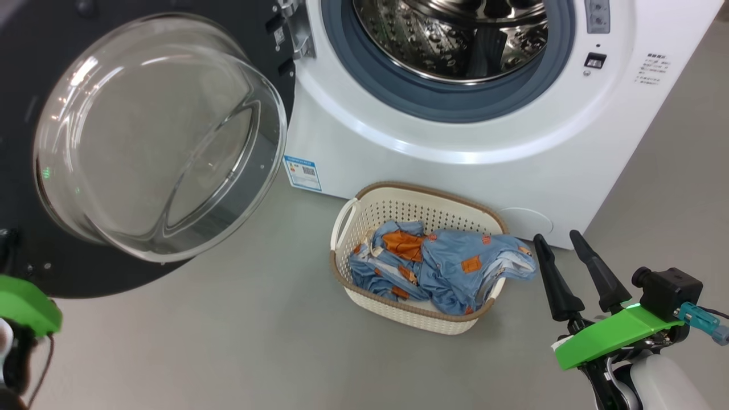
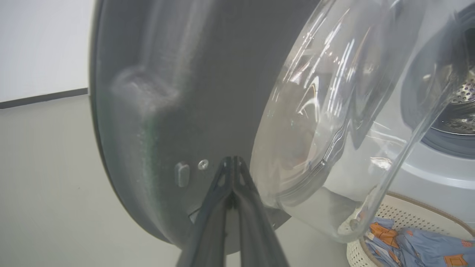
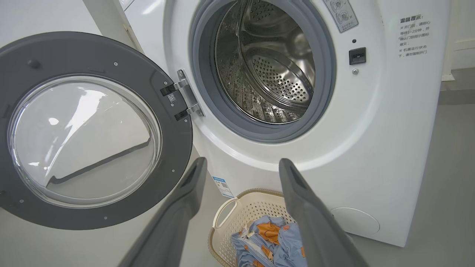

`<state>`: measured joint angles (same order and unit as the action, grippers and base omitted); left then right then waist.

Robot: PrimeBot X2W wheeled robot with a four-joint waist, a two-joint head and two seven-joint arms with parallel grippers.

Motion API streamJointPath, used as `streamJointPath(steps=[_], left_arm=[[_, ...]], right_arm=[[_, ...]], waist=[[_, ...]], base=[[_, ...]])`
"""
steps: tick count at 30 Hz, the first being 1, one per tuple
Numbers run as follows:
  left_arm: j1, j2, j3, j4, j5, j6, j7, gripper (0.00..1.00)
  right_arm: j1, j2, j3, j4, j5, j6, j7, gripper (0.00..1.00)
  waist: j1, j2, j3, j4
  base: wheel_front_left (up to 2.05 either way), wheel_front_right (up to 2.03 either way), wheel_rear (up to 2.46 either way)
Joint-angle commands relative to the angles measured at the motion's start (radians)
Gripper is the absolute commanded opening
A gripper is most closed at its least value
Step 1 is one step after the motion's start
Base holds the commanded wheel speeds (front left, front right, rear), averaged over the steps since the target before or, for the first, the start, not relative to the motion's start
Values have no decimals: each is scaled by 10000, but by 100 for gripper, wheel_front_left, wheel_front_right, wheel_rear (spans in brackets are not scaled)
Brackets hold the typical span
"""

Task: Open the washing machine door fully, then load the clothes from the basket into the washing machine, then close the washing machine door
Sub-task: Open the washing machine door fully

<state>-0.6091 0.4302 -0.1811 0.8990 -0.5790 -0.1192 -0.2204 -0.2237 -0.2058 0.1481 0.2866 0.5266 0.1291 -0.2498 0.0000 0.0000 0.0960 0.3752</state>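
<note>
The washing machine door (image 1: 159,142) stands swung wide open to the left, its clear glass bowl facing me; the same door (image 3: 92,129) hangs from its metal hinge (image 3: 185,96). The washing machine (image 1: 484,154) shows its bare steel drum (image 3: 267,70). In front of it on the floor sits the basket (image 1: 364,210) holding the blue clothes (image 1: 444,262) with orange patches. My left gripper (image 2: 233,161) is shut, its tips close to the door's dark inner rim (image 2: 167,111). My right gripper (image 1: 558,238) is open, empty, just right of the basket.
Grey floor (image 1: 228,341) lies between door and basket. A white wall with a dark baseboard (image 2: 41,98) runs behind the door. A blue label sticker (image 1: 302,172) marks the machine's lower left front.
</note>
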Motion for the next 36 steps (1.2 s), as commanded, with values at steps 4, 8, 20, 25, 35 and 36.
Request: streamJointPath(steps=[4, 8, 20, 25, 35, 36], left_arm=[[380, 489, 341, -783, -71, 134, -228, 100], [951, 341, 291, -1624, -65, 324, -260, 100], [2849, -47, 222, -4844, -206, 1231, -8, 100], [3525, -224, 193, -6101, -277, 1592, 107, 100], [4383, -456, 0, -7479, -159, 2093, 135, 100], [4444, -485, -19, -7561, -152, 2129, 129, 100]], right_arm=[[140, -83, 276, -241, 35, 16, -120, 100], [255, -92, 296, -266, 57, 16, -120, 100], [422, -213, 403, -449, -8, 16, -120, 100], [466, -286, 414, -522, -46, 16, -120, 100], [479, -505, 514, -533, -67, 16, -120, 100], [462, -531, 527, -529, -64, 16, -120, 100]], waist=[[0, 0, -240, -123], [0, 0, -428, -234], [0, 0, -751, -1042], [0, 0, -838, -1541], [0, 0, -1034, -2511], [0, 0, -1044, -2614]], base=[[0, 0, 0], [0, 0, 0], [0, 0, 0], [0, 0, 0], [0, 0, 0], [0, 0, 0]])
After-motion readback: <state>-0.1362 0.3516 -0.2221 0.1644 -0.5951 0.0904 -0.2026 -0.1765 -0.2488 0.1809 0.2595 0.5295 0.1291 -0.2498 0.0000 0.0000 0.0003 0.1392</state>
